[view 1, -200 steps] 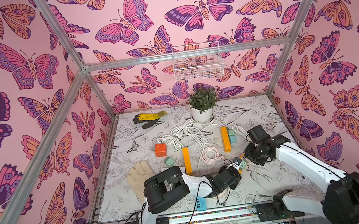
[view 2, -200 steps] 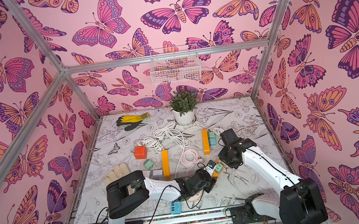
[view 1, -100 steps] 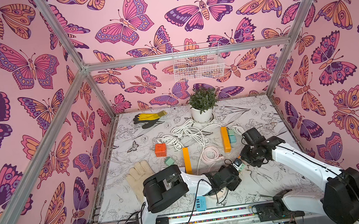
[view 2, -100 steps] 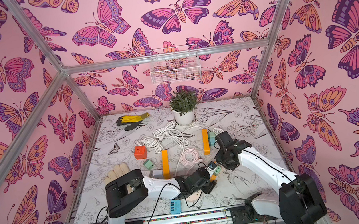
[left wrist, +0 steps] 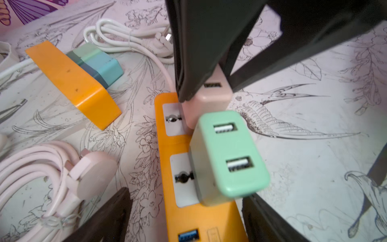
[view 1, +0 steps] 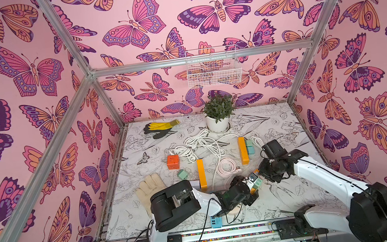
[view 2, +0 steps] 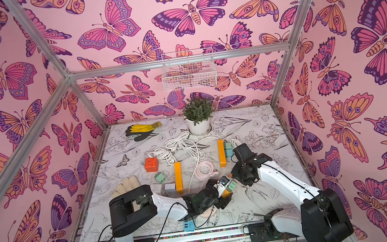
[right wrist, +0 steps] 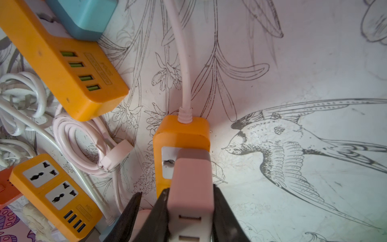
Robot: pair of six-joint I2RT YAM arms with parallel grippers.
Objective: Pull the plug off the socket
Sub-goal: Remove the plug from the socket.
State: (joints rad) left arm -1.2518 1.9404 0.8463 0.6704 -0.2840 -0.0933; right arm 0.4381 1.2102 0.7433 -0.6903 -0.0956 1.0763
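- My right gripper (right wrist: pixel 190 211) is clamped on the pink plug (right wrist: pixel 191 184). Both dark fingers (right wrist: pixel 156 215) press flat against its sides, so the jaws are closed as far as the plug body allows.
- The pink plug sits over the end socket of the orange power strip (right wrist: pixel 181 130), with its base against the socket face. I see no prongs, so I cannot tell whether it has lifted at all.
- Just past the right gripper's fingertips the strip ends. Its pale cord (right wrist: pixel 183 69) runs straight ahead across the table (right wrist: pixel 314 62).
- My left gripper (left wrist: pixel 186 194) faces the right one along the same strip, with its jaws spread wide to either side of it.
- One left finger (left wrist: pixel 109 215) stands clear of the strip's edge, and the other lies close under the green plug (left wrist: pixel 228 155). The left gripper holds nothing.
- The green plug sits in the next socket, between the left gripper's fingertips and the pink plug. I cannot tell whether the two plugs touch.
- In both top views the two grippers meet tip to tip over this strip.
- Farther out, to one side of the right gripper, lies a coiled pink cable (right wrist: pixel 83 146).
- Beyond the cable is a second orange strip (right wrist: pixel 62 62) carrying a blue plug (right wrist: pixel 83 16).
- A third orange strip (right wrist: pixel 52 192) lies to the left of the coiled pink cable, away from the right gripper.
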